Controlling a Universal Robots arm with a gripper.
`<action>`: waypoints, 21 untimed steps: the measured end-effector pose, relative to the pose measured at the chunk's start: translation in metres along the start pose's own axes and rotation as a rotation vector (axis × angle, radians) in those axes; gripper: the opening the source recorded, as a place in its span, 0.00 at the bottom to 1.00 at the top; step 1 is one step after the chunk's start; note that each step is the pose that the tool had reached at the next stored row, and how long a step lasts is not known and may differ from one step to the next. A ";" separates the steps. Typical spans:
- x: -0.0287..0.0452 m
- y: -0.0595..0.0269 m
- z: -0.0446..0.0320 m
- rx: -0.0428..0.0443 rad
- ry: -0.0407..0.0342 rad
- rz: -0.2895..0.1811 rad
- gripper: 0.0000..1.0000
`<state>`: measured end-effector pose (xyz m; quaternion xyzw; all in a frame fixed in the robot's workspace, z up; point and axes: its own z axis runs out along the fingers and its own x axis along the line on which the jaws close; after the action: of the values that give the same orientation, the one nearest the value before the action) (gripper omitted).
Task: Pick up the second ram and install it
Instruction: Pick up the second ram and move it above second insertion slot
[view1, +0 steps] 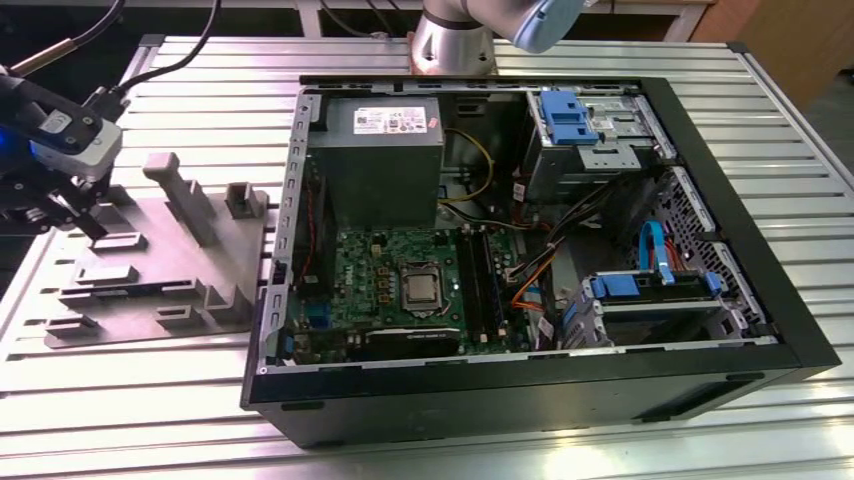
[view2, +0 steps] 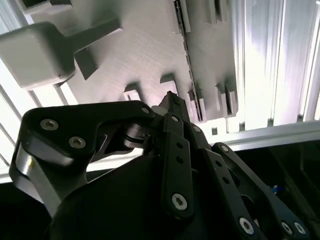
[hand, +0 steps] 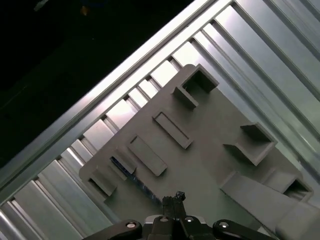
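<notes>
The ram (hand: 142, 187) sits edge-up in the fixture (view1: 174, 260) at the exterior view's left, near the empty, closed gripper (hand: 175, 199). Likely light, stiff and fragile, so pinch its flat faces mid-length.

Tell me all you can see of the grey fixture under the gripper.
The fixture is a flat grey plate, matte and plastic-looking, lying on the slatted metal table to the exterior view's left of the open case. Raised blocks, brackets and narrow slots cover it, and one tall post stands up. A thin dark blue-green ram sits on edge in a slot near one border. The gripper hangs over that border.
</notes>
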<state>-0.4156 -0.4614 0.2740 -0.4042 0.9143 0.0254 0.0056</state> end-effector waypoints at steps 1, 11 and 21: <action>0.0000 0.0000 0.0005 -0.0006 0.0008 -0.019 0.10; 0.0002 -0.0002 0.0056 -0.0062 0.0084 -0.200 0.10; 0.0004 -0.0004 0.0107 -0.0118 0.0160 -0.381 0.10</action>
<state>-0.4157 -0.4615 0.2633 -0.5703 0.8210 0.0260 0.0007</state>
